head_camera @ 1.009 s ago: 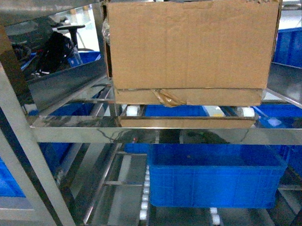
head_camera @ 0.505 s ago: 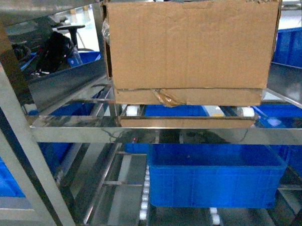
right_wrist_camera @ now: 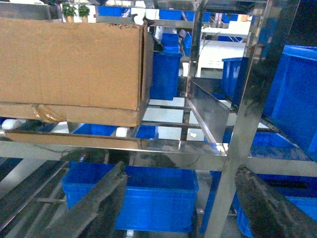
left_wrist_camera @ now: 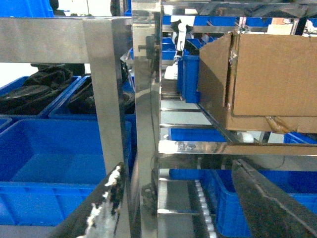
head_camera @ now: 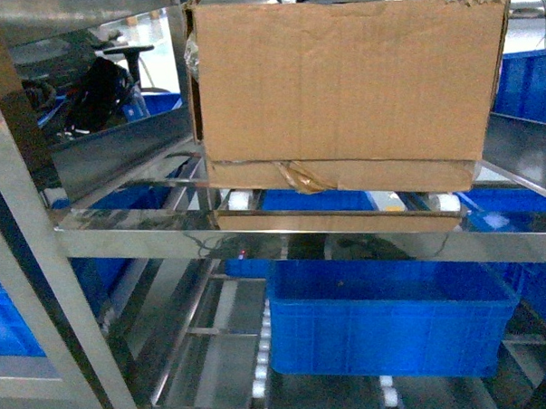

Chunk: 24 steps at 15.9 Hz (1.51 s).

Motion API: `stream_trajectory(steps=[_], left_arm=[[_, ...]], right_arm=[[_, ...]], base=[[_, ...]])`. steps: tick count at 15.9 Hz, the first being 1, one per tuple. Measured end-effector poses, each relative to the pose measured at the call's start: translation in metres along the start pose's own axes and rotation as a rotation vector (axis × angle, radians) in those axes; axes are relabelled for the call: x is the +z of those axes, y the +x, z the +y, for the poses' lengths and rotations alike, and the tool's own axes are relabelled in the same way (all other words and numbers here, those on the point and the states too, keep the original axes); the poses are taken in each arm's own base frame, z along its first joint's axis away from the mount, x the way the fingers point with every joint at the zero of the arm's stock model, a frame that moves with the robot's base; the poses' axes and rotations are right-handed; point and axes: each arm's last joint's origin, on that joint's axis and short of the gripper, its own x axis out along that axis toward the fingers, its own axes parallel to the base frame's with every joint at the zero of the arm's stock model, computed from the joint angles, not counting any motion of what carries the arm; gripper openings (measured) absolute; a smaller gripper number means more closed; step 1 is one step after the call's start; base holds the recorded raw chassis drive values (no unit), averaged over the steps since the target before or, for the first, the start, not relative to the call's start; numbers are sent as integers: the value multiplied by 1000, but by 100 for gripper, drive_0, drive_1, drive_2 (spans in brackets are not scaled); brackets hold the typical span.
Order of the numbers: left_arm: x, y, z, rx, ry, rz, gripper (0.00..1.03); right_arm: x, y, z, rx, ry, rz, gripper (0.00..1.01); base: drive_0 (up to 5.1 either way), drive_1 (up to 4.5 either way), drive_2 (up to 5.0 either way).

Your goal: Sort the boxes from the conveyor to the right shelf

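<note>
- We see a large brown corrugated cardboard box (head_camera: pixel 345 88) resting on the white roller rails of the shiny stainless-steel rack (head_camera: pixel 256 234).
- Wrinkled brown tape scrap (head_camera: pixel 303 177) hangs at its lower edge.
- A blue plastic bin (head_camera: pixel 387 322) sits one tier below.
- We see both grippers here.

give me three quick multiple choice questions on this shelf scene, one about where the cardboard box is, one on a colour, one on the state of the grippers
1. Where is the cardboard box?
A. on the floor
B. on a roller tier of the steel shelf
C. inside a bin

2. What colour is the bin on the tier below the box?
A. blue
B. red
C. grey

3. What are the two grippers doing?
A. both clamped on the box
B. one is lifting the bin
C. both open, holding nothing

Answers: 1 B, the box rests on white rollers above the front rail. 2 A, the bin is plainly blue. 3 C, the left gripper and right gripper show spread fingers apart from the box.
</note>
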Motion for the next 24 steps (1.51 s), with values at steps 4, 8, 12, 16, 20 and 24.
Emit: stream_trajectory(steps=[4,8,12,16,20,24], left_arm=[[0,0,0,0,0,0,86],[0,0,0,0,0,0,99],[0,0,0,0,0,0,98],[0,0,0,0,0,0,98],[0,0,0,0,0,0,98],[0,0,0,0,0,0,98]], right_arm=[[0,0,0,0,0,0,84],[0,0,0,0,0,0,99],[0,0,0,0,0,0,98],[0,0,0,0,0,0,98],[0,0,0,0,0,0,98],[0,0,0,0,0,0,98]], base=[[0,0,0],[0,0,0],[0,0,0],[0,0,0],[0,0,0],[0,0,0]])
